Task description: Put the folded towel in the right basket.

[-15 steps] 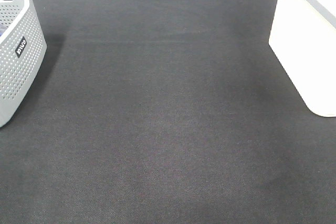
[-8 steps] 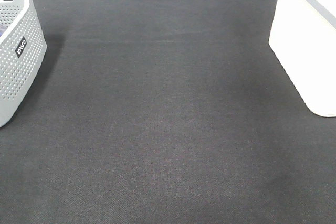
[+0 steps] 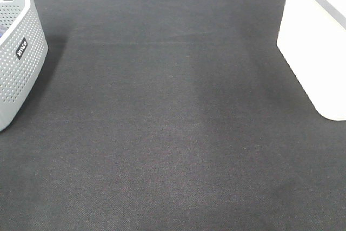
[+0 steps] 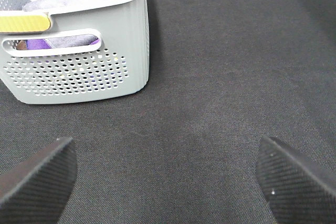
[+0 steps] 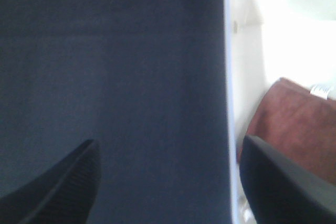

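The folded towel (image 5: 294,124), reddish-brown with a small white tag, lies inside the white right basket (image 5: 247,61) in the right wrist view. My right gripper (image 5: 168,182) is open and empty, held above the basket's rim, one finger over the black mat and one over the basket. The white basket also shows at the right edge of the high view (image 3: 316,47); the towel is hidden there. My left gripper (image 4: 168,182) is open and empty over the black mat, near the grey perforated basket (image 4: 79,72). Neither arm shows in the high view.
The grey perforated basket (image 3: 16,52) stands at the left edge of the black mat (image 3: 173,123). It holds purple, blue and grey cloths (image 4: 68,40) and has a yellow handle strip (image 4: 23,23).
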Robot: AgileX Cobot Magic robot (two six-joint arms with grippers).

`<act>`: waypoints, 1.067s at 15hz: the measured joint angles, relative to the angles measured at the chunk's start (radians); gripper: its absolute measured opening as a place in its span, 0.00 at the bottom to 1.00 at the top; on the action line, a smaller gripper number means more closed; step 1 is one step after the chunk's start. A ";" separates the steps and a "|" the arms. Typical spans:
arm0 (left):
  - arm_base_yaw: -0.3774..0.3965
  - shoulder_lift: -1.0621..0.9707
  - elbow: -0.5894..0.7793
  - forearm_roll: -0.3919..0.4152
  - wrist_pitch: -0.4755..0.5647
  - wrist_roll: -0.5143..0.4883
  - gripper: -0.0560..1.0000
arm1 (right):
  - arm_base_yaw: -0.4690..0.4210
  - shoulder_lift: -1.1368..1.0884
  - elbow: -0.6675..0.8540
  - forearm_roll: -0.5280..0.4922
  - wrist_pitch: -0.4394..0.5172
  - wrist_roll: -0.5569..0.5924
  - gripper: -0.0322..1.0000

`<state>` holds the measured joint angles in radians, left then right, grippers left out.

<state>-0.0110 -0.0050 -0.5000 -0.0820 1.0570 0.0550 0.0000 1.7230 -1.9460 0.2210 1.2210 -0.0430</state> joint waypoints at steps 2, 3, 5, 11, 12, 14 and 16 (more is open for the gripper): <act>0.000 0.000 0.000 0.000 0.000 0.000 0.88 | 0.007 -0.136 0.158 -0.003 0.000 0.000 0.71; 0.000 0.000 0.000 0.000 0.000 0.000 0.88 | 0.007 -0.203 0.241 -0.015 0.000 0.000 0.71; 0.000 0.000 0.000 0.000 0.000 0.000 0.88 | 0.007 -0.341 0.419 -0.030 0.000 0.001 0.71; 0.000 0.000 0.000 0.000 0.000 0.000 0.88 | 0.007 -0.723 0.906 -0.045 0.000 0.001 0.71; 0.000 0.000 0.000 0.000 0.000 0.000 0.88 | 0.007 -0.848 1.027 -0.053 0.000 0.001 0.71; 0.000 0.000 0.000 0.000 0.000 0.000 0.88 | 0.007 -1.028 1.163 -0.088 0.001 0.001 0.71; 0.000 0.000 0.000 0.000 0.000 0.000 0.88 | 0.007 -1.223 1.266 -0.145 0.003 0.001 0.71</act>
<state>-0.0110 -0.0050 -0.5000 -0.0820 1.0570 0.0550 0.0070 0.5000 -0.6800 0.0760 1.2240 -0.0420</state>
